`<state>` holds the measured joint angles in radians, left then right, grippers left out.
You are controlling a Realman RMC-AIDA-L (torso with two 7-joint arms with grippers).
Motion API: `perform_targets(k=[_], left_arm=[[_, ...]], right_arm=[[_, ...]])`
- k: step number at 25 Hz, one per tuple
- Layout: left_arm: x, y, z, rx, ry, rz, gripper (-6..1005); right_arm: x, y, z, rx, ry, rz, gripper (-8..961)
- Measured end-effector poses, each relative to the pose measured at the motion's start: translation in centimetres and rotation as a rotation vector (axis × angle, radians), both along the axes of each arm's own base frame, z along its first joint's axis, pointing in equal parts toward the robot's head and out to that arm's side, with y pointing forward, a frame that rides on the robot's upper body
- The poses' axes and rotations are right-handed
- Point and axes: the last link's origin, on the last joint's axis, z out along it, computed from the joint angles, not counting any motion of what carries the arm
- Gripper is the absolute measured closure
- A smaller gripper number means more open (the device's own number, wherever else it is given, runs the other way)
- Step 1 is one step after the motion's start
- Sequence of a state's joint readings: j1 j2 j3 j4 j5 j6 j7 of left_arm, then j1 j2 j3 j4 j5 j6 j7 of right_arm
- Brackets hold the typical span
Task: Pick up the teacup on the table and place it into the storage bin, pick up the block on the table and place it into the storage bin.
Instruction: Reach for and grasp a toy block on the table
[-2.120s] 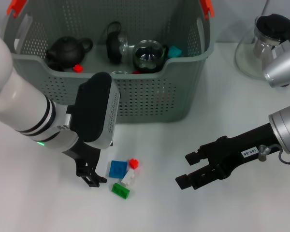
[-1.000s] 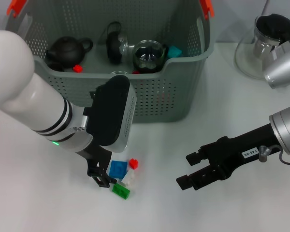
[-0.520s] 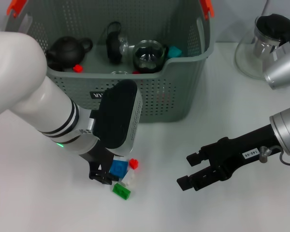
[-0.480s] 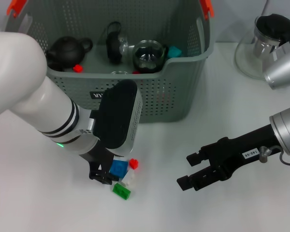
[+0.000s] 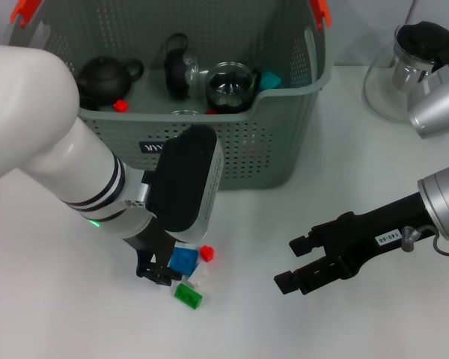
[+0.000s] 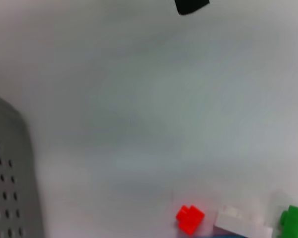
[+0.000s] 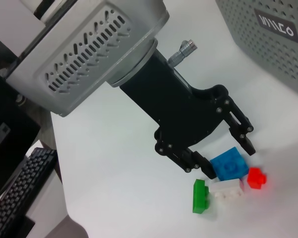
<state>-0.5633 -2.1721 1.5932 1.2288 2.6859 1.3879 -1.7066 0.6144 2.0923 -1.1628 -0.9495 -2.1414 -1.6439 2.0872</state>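
Observation:
Several small blocks lie together on the white table: a blue block, a red one, a white one and a green one. My left gripper is down at the table, closed on the blue block, with one finger on each side of it. The red block also shows in the left wrist view. A dark glass teacup stands inside the grey-green storage bin. My right gripper hovers open and empty to the right of the blocks.
The bin also holds a black teapot, another dark cup and small red and teal blocks. A glass pitcher with a black lid stands at the back right. The bin's wall is close to the left gripper.
My left arm has swung right, from beside the blocks to straddling the blue block; in the last half second it barely shifted. The right arm and the blocks have stayed put.

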Motion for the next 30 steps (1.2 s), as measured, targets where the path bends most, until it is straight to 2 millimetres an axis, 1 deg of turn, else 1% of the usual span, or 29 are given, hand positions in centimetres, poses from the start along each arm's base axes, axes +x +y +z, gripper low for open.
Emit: perform_targets(k=[19,30], left_arm=[[0.93,0.23,-0.16,-0.031,0.036,-0.016,425],[0.79,0.33,-0.53,-0.042,0.068,-0.007,453]], right_arm=[[0.34,0.03,-0.13,0.007,-0.001,-0.001,24],[0.45,0.04,-0.13,0.012,-0.001,-0.001,24]])
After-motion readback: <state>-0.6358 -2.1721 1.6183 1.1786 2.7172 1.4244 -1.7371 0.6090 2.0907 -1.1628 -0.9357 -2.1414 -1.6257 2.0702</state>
